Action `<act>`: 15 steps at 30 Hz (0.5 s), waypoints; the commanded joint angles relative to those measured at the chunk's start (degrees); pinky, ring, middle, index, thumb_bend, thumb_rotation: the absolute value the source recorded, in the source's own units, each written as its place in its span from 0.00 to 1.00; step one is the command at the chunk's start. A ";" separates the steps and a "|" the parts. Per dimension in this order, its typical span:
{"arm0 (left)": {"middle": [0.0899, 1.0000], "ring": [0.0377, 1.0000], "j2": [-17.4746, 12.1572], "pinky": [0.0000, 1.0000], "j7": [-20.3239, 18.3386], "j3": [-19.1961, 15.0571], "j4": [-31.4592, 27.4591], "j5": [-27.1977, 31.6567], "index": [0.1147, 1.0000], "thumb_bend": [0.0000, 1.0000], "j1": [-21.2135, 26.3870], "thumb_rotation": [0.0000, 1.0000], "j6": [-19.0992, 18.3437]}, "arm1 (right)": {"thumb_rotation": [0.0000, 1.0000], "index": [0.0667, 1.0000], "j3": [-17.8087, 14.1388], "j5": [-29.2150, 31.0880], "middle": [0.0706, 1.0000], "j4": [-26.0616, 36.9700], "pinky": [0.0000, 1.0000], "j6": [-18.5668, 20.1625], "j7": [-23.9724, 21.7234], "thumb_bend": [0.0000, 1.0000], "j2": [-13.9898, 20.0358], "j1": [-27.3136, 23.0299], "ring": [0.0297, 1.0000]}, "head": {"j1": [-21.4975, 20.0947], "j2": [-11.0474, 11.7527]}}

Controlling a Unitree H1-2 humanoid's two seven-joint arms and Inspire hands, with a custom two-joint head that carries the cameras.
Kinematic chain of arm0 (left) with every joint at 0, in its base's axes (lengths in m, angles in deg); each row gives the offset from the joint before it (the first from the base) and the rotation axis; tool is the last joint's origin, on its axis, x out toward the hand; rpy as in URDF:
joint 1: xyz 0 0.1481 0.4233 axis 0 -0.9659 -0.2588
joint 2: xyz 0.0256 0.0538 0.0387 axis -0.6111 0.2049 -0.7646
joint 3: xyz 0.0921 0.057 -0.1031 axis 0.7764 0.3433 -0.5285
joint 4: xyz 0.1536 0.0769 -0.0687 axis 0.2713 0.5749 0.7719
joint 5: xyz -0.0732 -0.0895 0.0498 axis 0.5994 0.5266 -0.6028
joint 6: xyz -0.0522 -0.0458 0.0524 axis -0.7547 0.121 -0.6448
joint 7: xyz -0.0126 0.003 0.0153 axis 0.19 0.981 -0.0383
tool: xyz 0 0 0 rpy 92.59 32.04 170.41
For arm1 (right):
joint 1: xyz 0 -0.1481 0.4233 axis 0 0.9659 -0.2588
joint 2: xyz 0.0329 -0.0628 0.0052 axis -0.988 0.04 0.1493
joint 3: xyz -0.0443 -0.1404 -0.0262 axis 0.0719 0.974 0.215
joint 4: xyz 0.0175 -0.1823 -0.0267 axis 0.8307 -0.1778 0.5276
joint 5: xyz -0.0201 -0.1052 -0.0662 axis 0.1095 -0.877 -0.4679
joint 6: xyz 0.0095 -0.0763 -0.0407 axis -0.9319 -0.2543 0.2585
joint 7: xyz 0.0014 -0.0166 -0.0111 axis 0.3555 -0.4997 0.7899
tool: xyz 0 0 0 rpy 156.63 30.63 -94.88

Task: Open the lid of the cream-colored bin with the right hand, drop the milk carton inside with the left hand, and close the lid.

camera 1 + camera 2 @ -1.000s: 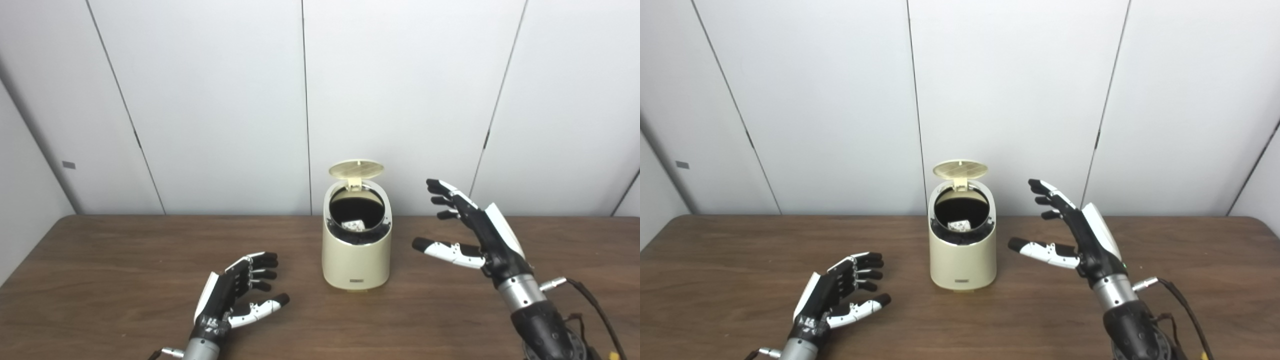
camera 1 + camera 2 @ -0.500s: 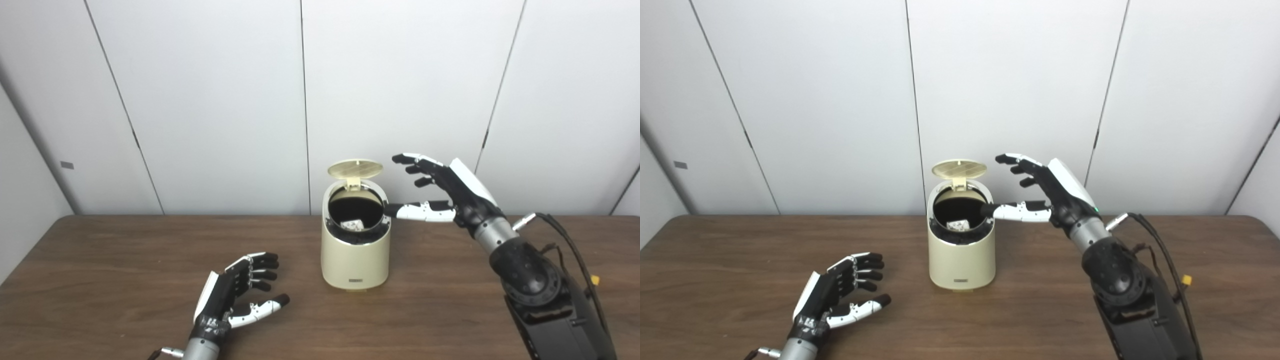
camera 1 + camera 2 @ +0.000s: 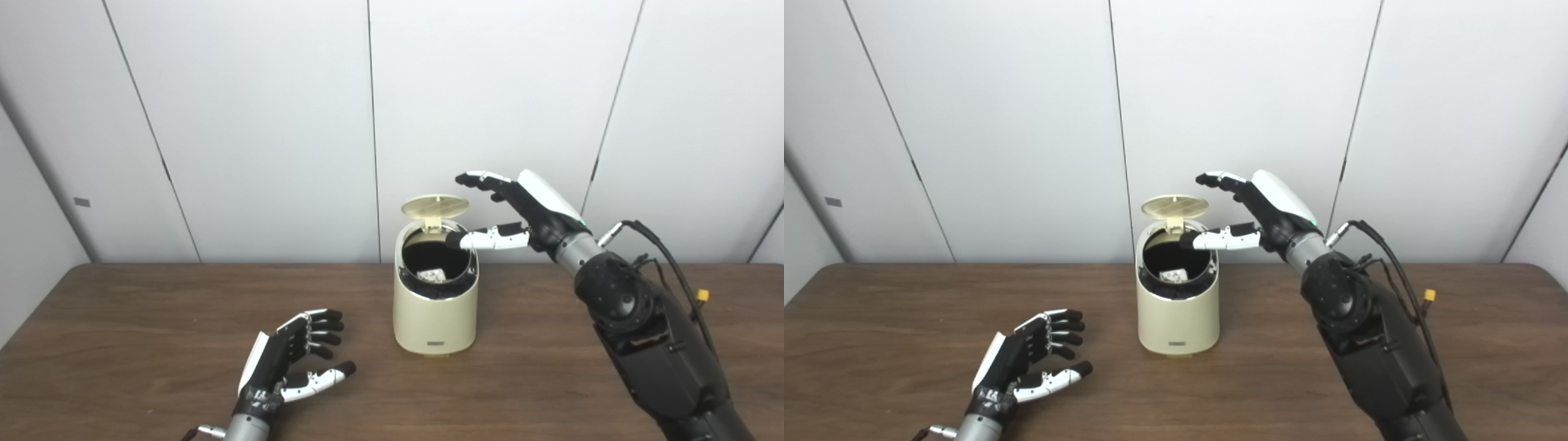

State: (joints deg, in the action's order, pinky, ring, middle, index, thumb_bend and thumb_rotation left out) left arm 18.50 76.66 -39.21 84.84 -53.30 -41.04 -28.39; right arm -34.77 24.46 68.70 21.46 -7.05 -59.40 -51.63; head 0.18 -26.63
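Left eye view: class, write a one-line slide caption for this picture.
Open right hand raised beside the upright lid of the cream bin, milk carton inside, open left hand low over the table.

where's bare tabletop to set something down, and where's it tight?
Free: the brown wooden table left of the open left hand, and the strip in front of the cream-colored bin, between that hand and the right arm. Tight: above the bin's mouth, where the open right hand hangs beside the raised lid.
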 commanded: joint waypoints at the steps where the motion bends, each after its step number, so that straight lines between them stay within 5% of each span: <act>1: 0.66 0.63 0.47 0.57 0.28 0.22 0.39 0.22 0.70 0.69 0.52 0.03 1.14 | 0.55 0.84 -0.14 -0.70 0.86 0.79 0.83 -0.70 0.41 0.68 0.49 -4.40 0.90 | 0.12 -0.08; 9: 0.66 0.62 0.61 0.57 0.68 0.45 0.37 -0.57 0.71 0.69 0.52 0.03 1.44 | 0.60 0.85 4.74 -6.13 0.88 3.67 0.82 -2.82 -3.27 0.71 3.45 -5.42 0.97 | 0.43 -0.38; 15: 0.65 0.62 0.87 0.57 0.67 0.16 0.61 -0.23 0.71 0.69 0.62 0.01 2.23 | 0.61 0.82 5.39 -7.51 0.86 6.36 0.82 -5.30 -3.78 0.73 4.32 -4.38 0.98 | 0.58 -0.48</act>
State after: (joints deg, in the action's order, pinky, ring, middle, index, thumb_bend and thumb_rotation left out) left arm 18.66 76.71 -39.14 84.86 -54.05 -40.97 -28.37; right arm -28.95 17.42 73.11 18.58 -11.45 -56.02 -53.64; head 0.70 -27.07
